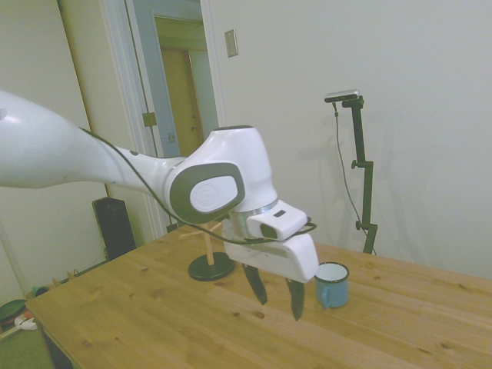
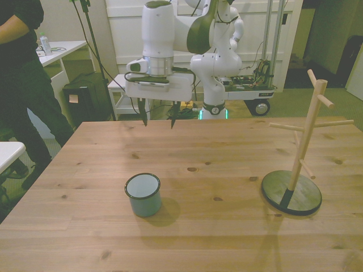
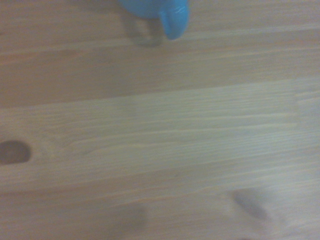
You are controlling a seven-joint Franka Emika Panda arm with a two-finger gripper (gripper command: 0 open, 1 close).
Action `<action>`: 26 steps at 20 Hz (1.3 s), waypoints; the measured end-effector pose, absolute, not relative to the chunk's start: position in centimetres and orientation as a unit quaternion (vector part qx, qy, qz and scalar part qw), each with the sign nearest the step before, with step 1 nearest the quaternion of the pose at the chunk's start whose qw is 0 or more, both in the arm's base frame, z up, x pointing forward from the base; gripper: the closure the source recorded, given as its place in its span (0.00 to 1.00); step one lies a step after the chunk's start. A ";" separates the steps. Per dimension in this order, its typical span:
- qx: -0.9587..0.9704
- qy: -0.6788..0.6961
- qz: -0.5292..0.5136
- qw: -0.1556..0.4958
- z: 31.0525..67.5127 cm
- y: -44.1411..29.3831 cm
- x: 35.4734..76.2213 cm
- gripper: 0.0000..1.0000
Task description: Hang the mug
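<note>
Standing upright on the wooden table (image 2: 227,238), well apart from the wooden peg stand (image 2: 300,158), the light-blue enamel mug (image 2: 143,194) awaits pickup, the gripper (image 2: 158,121) poised above bare boards, fingers spread and empty, presumably for a handle-side approach.

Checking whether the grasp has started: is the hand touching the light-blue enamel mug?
Apart. The front view shows the hand open, hanging above the table's far side, bare wood separating it from the light-blue enamel mug.
</note>
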State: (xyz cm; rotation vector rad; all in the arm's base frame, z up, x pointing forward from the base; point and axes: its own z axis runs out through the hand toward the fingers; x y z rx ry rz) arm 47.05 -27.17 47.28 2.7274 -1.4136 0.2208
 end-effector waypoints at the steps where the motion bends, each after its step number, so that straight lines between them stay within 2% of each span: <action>1: 0.884 -0.461 0.074 0.033 47.8 -28.4 47.4 0.00; 7: 0.880 -0.467 0.086 0.025 48.3 -32.4 52.4 0.00; 14: 0.881 -0.460 0.105 0.015 48.0 -33.4 58.5 0.00; 26: 0.890 -0.446 0.090 0.008 45.7 -32.7 64.1 0.00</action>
